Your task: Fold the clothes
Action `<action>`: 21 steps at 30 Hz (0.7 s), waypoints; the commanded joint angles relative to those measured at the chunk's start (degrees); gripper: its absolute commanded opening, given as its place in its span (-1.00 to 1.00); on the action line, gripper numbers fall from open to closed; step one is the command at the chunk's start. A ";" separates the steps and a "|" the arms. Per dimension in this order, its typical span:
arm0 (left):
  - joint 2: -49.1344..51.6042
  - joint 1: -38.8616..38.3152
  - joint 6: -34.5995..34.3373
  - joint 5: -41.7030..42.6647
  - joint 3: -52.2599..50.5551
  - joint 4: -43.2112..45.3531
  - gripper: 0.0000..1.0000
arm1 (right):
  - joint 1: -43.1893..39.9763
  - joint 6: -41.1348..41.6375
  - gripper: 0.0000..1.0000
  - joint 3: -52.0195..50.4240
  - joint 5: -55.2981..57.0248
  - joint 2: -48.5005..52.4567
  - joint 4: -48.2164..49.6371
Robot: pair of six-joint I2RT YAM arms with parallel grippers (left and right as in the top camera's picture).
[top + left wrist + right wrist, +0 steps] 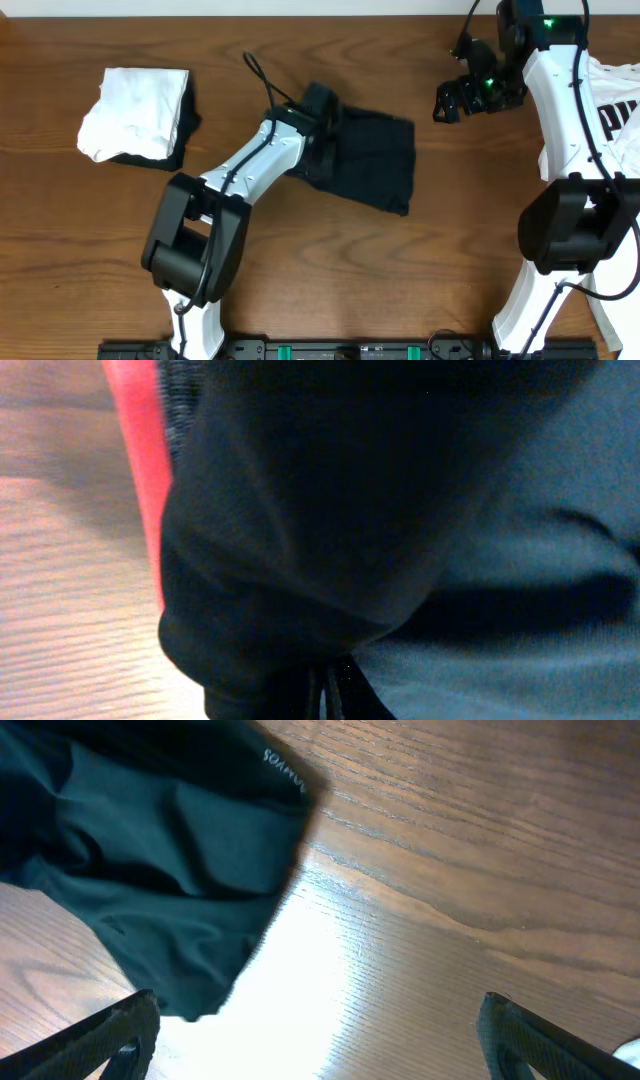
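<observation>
The left jaws are hidden at the left end of the black leggings (375,160), under the left arm (250,165). The left wrist view gives blurred dark cloth, bare wood and a red-orange strip (140,460) cut off at the top. Far right of the leggings, a white T-shirt (622,80) runs out of the overhead view behind the right arm (565,110), its lettering (620,118) clipped. Small white print (283,770) on the leggings is unreadable. The right jaws show clearly.

The table's (400,270) middle is being blocked by the black leggings (375,165) and the left arm (250,170) slanting over them. Bare wood is being left open between the leggings and the right gripper (447,102); the far-left part is being taken up by a white folded cloth (135,110).
</observation>
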 commanded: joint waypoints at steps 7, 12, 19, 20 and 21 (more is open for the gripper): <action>-4.76 0.22 0.96 -0.04 0.20 -1.42 -0.88 | -0.20 0.17 0.99 0.13 0.15 0.02 0.15; -14.10 0.22 0.92 0.13 0.28 2.27 -0.88 | -0.20 0.17 0.98 0.13 0.15 0.02 0.15; -16.28 0.20 0.09 1.22 0.26 8.79 -0.88 | -0.20 0.17 0.98 0.13 0.15 0.02 0.15; -15.72 0.20 -0.22 2.01 0.26 9.25 -0.88 | -0.20 0.17 0.98 0.13 0.15 0.02 0.15; -14.86 0.22 -0.33 3.34 0.26 9.92 -0.88 | -0.20 0.17 0.98 0.13 0.15 0.02 0.15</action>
